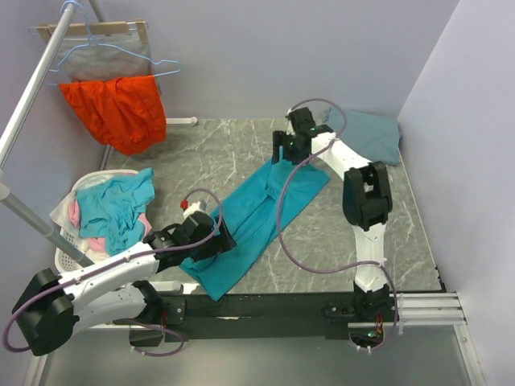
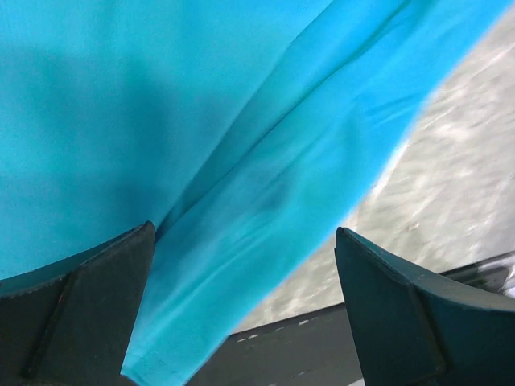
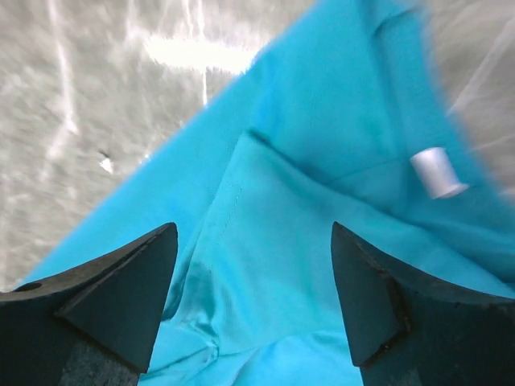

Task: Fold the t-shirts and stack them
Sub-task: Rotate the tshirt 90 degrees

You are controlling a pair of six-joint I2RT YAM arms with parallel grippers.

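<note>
A bright teal t-shirt [image 1: 261, 217] lies stretched in a long diagonal strip on the grey table, from near left to far middle. A slate grey-blue t-shirt [image 1: 372, 135] lies folded at the far right corner. My left gripper [image 1: 211, 239] is open over the teal shirt's near end; its wrist view shows the teal cloth [image 2: 241, 161] between the spread fingers [image 2: 88, 297]. My right gripper [image 1: 283, 151] is open over the shirt's far end; its wrist view shows the folded teal cloth [image 3: 282, 241] and its white neck label [image 3: 437, 171].
A white laundry basket [image 1: 68, 211] with teal and pink clothes stands at the left. An orange-red garment [image 1: 117, 108] hangs on a rack at the back left, with wire hangers above. The table's black front edge [image 1: 322, 304] lies just below the shirt's near end.
</note>
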